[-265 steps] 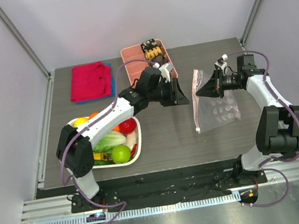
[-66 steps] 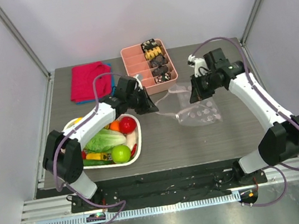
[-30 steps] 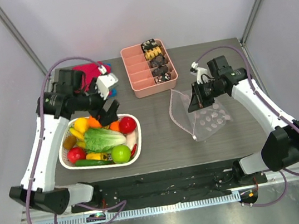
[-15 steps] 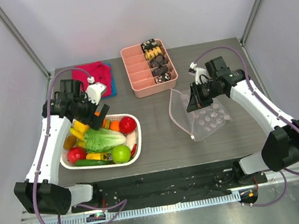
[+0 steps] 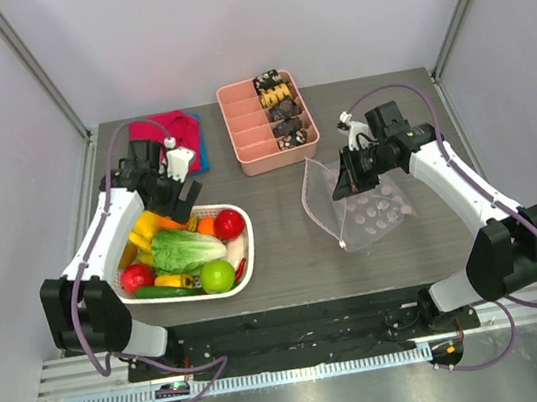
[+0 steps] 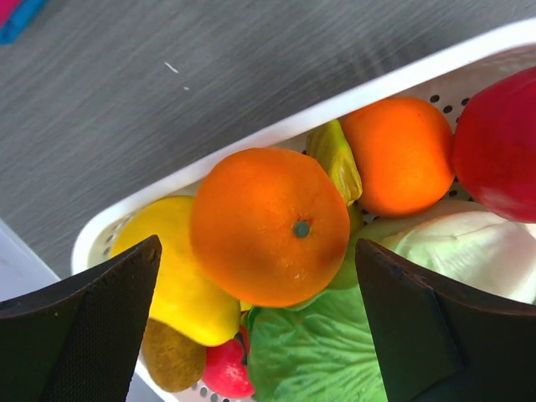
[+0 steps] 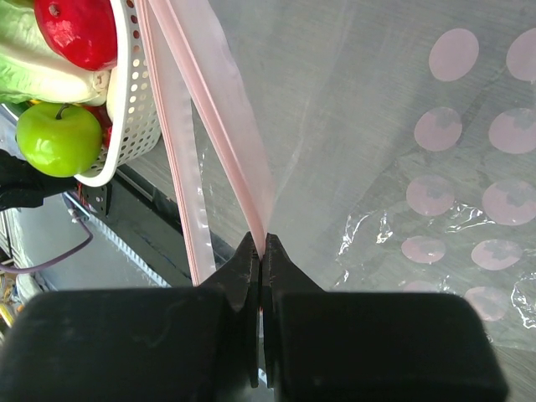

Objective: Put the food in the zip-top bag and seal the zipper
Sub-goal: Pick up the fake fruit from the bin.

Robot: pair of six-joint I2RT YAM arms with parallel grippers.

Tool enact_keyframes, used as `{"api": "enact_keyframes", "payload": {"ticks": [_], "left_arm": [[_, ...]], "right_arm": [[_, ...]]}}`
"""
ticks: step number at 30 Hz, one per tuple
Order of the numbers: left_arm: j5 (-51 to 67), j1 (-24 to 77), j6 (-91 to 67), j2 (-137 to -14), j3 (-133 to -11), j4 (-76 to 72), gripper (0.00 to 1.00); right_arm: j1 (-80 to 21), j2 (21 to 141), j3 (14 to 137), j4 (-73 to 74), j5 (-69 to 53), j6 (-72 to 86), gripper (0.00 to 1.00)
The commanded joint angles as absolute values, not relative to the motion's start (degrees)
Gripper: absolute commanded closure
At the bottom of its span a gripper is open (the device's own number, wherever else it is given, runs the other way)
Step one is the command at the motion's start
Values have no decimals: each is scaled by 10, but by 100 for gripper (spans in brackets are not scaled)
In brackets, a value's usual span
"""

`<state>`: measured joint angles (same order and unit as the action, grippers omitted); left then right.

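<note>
Hovering left jaws wide above orange | right jaws clamped on zipper, bag apparently raised

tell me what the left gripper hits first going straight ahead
Most likely the orange topping the pile in the basket, centred between the open fingers of the left gripper; depth is unclear.

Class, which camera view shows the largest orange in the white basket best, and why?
Left wrist: the orange fills the centre, stem dot visible, between the fingers of the open left end effector. Top external shows only a small orange patch under that end effector. Right wrist misses it.
</note>
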<state>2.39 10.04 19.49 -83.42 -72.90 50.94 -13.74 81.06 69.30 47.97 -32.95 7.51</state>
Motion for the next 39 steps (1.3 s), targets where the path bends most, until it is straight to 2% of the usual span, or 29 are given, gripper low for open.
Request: {"api": "enact_keyframes", "payload": {"ticks": [1, 4, 7, 12, 16, 18, 25, 29, 35, 39], "left_arm": [[18, 99, 208, -845, -697, 479, 5], [17, 100, 215, -851, -684, 461, 8], [18, 99, 217, -866, -689, 464, 15], [42, 99, 212, -859, -712, 483, 34], [70, 102, 201, -842, -740, 513, 58], [91, 105, 192, -832, -758, 528, 65], [135, 138, 181, -823, -830, 574, 68], [172, 175, 183, -826, -909, 604, 69], [268, 299, 72, -792, -901, 481, 68], [287, 391, 18, -795, -887, 394, 60]], "right_arm": [[-140, 809, 700, 461, -335, 79, 99], [-141, 813, 700, 463, -337, 78, 99], [-140, 814, 701, 464, -334, 73, 99], [-141, 812, 701, 473, -330, 58, 99], [-140, 811, 696, 482, -332, 52, 99], [-141, 812, 699, 490, -332, 52, 99], [-134, 830, 663, 512, -346, 49, 99], [-133, 823, 683, 498, -341, 40, 99], [-133, 811, 691, 463, -363, 76, 99], [-132, 812, 696, 462, -381, 85, 99]]}}
